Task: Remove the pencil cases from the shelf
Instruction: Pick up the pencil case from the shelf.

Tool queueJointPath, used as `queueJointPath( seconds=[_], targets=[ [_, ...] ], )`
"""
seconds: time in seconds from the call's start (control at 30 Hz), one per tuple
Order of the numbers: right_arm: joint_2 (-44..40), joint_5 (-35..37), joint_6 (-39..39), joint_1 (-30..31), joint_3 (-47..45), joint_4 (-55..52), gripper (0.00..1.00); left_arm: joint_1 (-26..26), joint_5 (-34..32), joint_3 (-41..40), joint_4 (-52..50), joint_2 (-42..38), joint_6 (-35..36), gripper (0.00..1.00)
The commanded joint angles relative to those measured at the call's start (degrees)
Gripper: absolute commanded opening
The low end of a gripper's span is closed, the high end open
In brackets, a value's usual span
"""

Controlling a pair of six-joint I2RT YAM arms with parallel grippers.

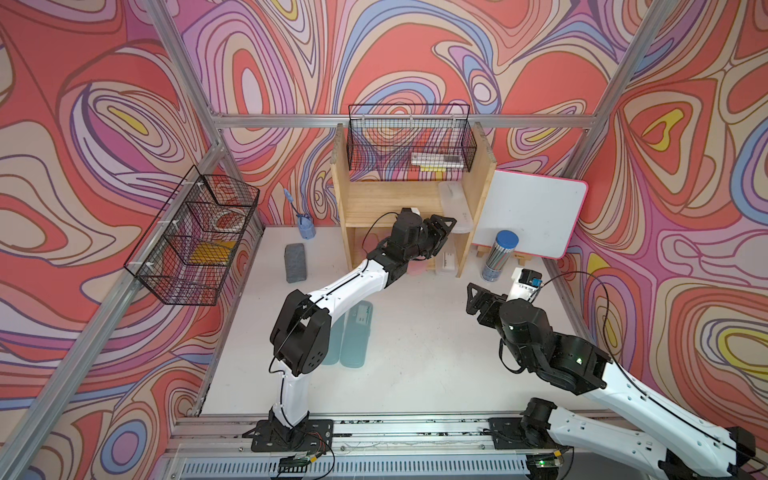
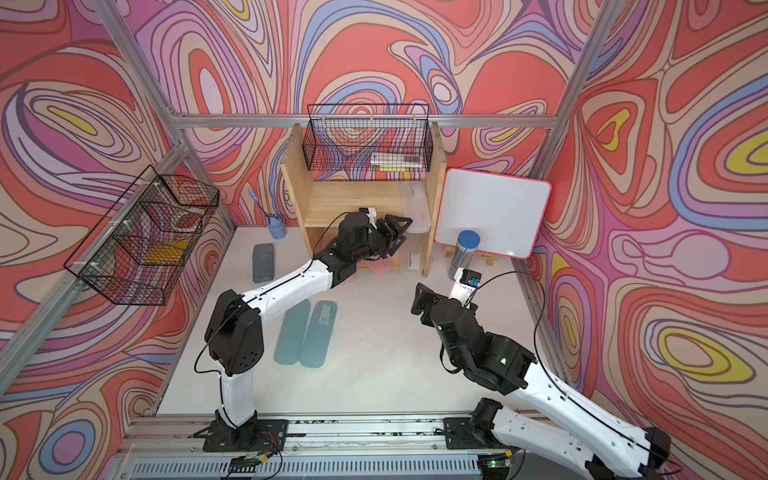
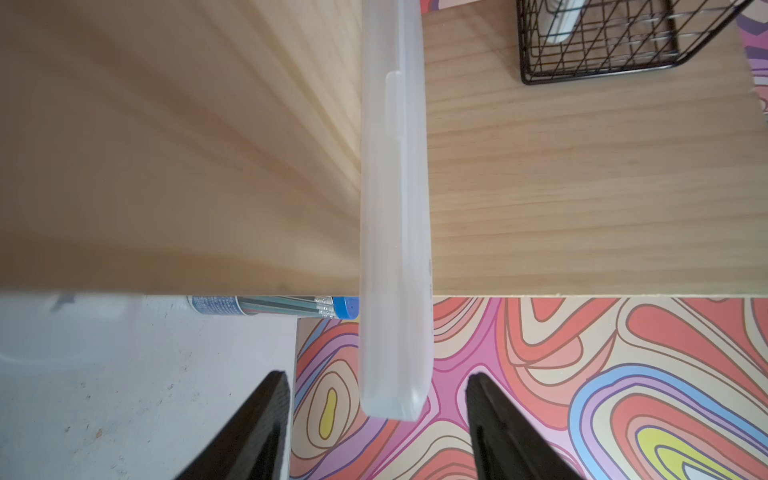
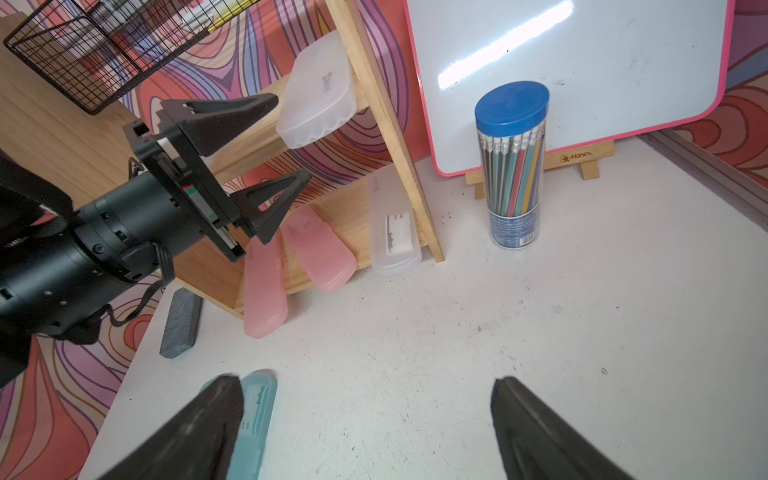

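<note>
Straddling frosted clear case (image 3: pixel 395 249) overhanging shelf (image 3: pixel 582 187), left jaws apart

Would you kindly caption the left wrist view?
Open left gripper straddles the end of a frosted clear plastic pencil case overhanging the light-wood shelf.

The shelf (image 1: pixel 370 199) is pale matt wood with plain grain. The case (image 3: pixel 395 208) is smooth frosted plastic (the pink cases (image 4: pixel 266 286) are translucent plastic too). The basket (image 1: pixel 374 153) is black wire; the whiteboard (image 4: pixel 561 75) is glossy.
</note>
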Motion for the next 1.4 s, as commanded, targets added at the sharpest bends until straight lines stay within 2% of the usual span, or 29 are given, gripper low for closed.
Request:
queueJointPath(
  seconds=[0.0,0.6,0.9,1.13,1.37],
  targets=[
    [-1.2,2.0,-0.7,-0.1,-0.5,-1.7,0.95,-0.3,-0.1,3.0,1.8,2.0,0.6,0.61],
    [-2.9,3.0,-0.4,-0.1,-1.1,-3.6,0.94,-0.3,0.7,5.3,3.3,4.3,-0.1,0.26],
    [-2.6,2.5,2.1,-0.2,-1.5,-5.6,0.94,-0.3,1.3,2.8,4.6,1.7,0.1,0.13],
    [-1.7,0.3,2.9,-0.1,-1.5,-5.1,0.93,-0.3,2.2,-5.2,5.2,-5.8,1.5,0.10],
    [1.5,-10.2,2.4,-0.2,-1.9,1.1,0.93,2.0,5.4,-20.7,5.4,-19.0,2.3,0.07]
  ],
)
